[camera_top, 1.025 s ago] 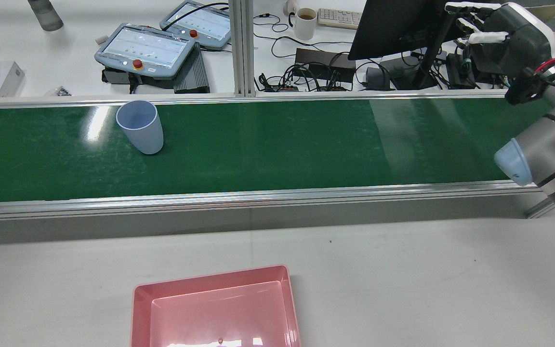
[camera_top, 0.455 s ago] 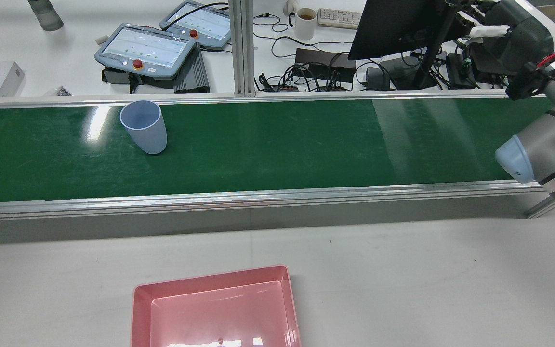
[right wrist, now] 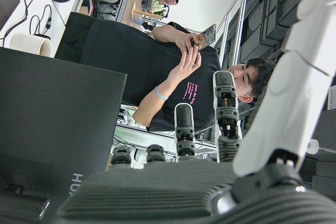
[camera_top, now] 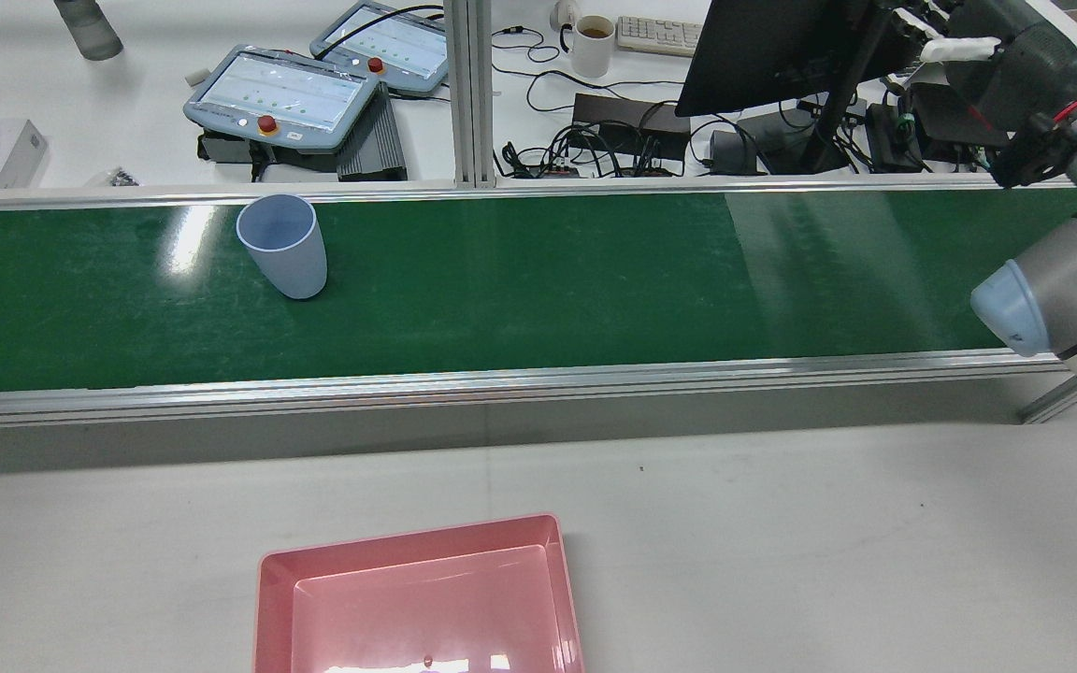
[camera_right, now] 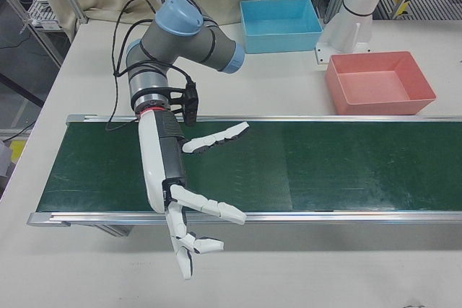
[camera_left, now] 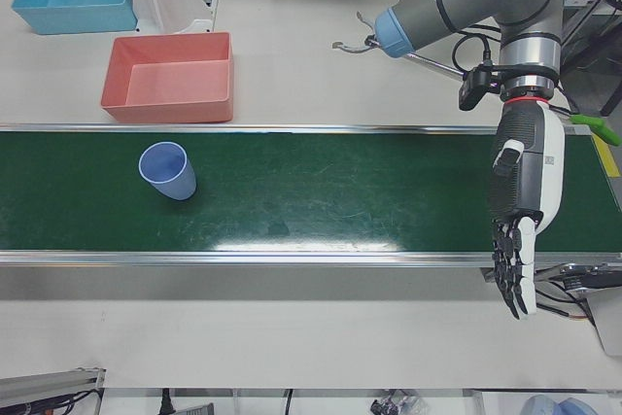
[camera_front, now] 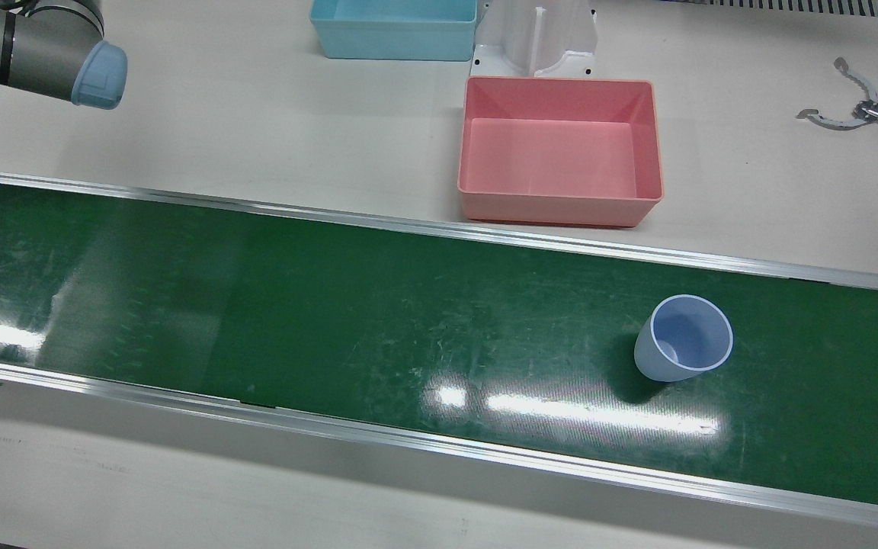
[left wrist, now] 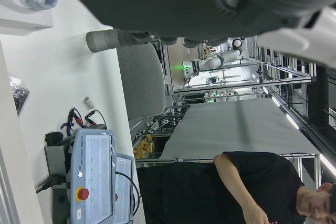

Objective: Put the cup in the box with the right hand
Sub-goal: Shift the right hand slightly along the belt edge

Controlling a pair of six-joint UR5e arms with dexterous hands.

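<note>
Blue cup stands upright on the green conveyor belt, well apart from the right hand, whose fingers are spread, empty. Pink box waits on the bench. Approach from the side, wrap mid-wall, avoid tipping

Cup: shifted slightly rightward along the green belt in the left part of the rear view, compared with both earlier pictures; upright, rim open.

Right hand: moved up and rightward in the upper right corner of the rear view; its fingers now partly cut by the top edge; empty, fingers spread.
</note>
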